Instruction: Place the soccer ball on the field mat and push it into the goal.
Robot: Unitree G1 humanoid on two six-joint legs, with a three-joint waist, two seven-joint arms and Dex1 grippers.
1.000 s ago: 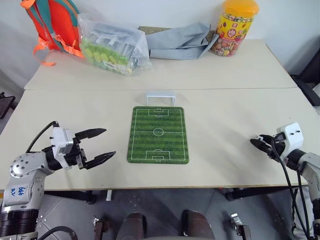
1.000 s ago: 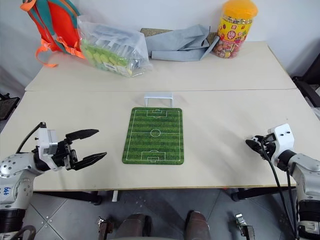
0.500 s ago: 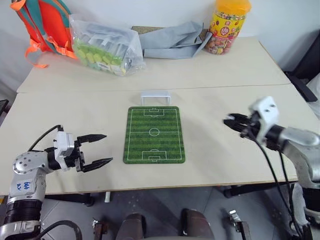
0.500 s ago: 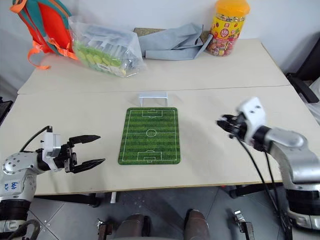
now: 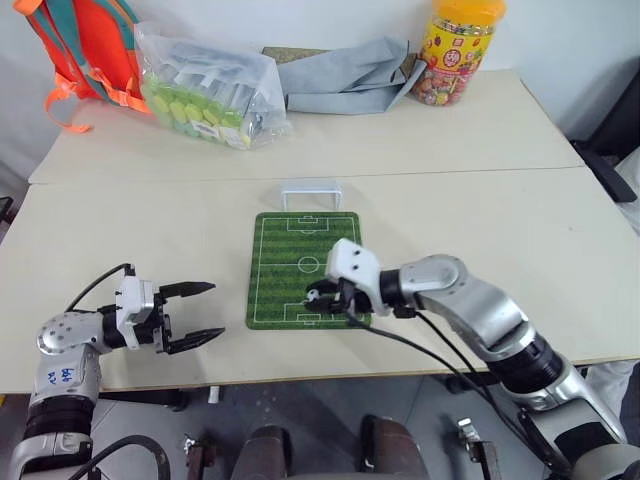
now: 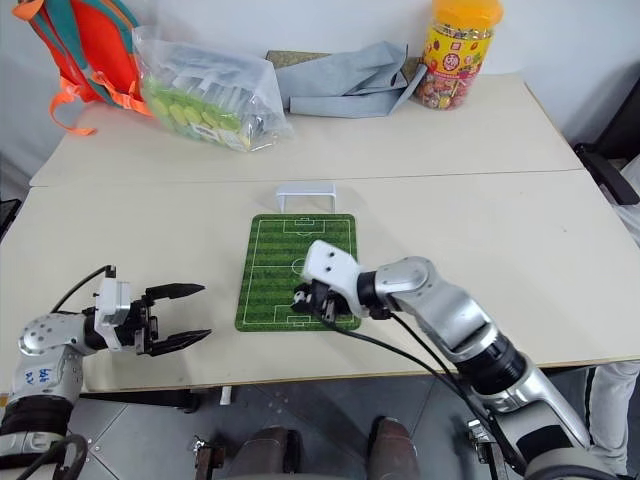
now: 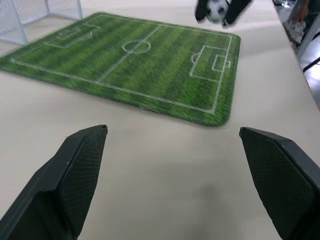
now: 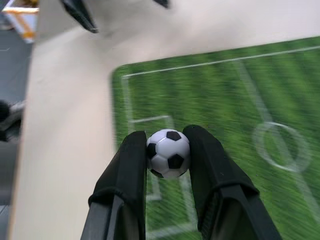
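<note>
Soccer ball [image 8: 168, 153], tiny, white with black patches, sits pinched between the two black fingers of the right gripper [image 5: 318, 297], which holds it above the near end of the flat green striped field mat [image 5: 305, 245] with white pitch lines, over the near penalty box. The right arm reaches across from the right, its gripper pointing toward the robot's left. The low white plastic goal frame [image 5: 310, 192] stands at the mat's far edge, just beside it, well apart from the ball.

The left gripper [image 5: 188, 317] hovers over bare tabletop to the left of the mat, near the front edge, its two black fingers [image 7: 80, 175] spread wide apart with nothing between them, aimed toward the mat.

Mat and goal lie on a pale beige table [image 5: 520, 240]. At the back of the adjoining table rest an orange backpack [image 5: 75, 45] with teal trim, a clear plastic bag [image 5: 210, 85] of green and grey items, a folded grey cloth [image 5: 345, 75], and a yellow-lidded jar [image 5: 455, 50] of colourful sweets.
</note>
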